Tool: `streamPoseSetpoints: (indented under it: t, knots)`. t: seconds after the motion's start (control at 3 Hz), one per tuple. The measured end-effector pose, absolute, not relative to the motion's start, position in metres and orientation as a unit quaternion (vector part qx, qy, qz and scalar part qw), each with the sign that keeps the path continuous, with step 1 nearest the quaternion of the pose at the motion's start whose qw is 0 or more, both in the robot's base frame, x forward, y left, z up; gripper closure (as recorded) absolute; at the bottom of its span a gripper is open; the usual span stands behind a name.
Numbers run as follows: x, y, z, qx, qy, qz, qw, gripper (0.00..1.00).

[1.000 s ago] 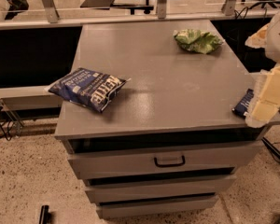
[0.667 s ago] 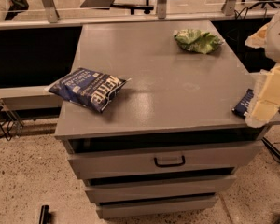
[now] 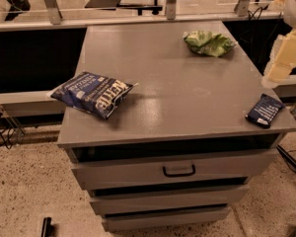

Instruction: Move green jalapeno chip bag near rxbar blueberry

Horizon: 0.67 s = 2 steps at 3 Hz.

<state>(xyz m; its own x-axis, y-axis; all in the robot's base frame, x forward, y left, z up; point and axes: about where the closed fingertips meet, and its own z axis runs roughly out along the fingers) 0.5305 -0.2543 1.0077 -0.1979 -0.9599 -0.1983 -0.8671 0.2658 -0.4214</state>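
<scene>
The green jalapeno chip bag lies crumpled at the far right of the grey cabinet top. The rxbar blueberry, a small dark navy wrapper, lies at the near right corner of the top. My gripper shows as a cream-coloured part at the right edge of the view. It hangs above the cabinet's right side, between the green bag and the bar, and touches neither.
A larger dark blue chip bag with white lettering lies at the near left edge of the top. The cabinet has drawers below. A railing runs behind the cabinet.
My gripper has moved mostly level, toward the back, at the right edge. The whole bar now shows. The bags have not moved.
</scene>
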Motion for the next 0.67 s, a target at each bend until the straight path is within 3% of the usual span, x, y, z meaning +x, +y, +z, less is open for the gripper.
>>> streamPoseSetpoints:
  t: [0.67]
  knots:
    - [0.63, -0.255, 1.007, -0.583, 0.756, -0.114, 0.276, 0.0]
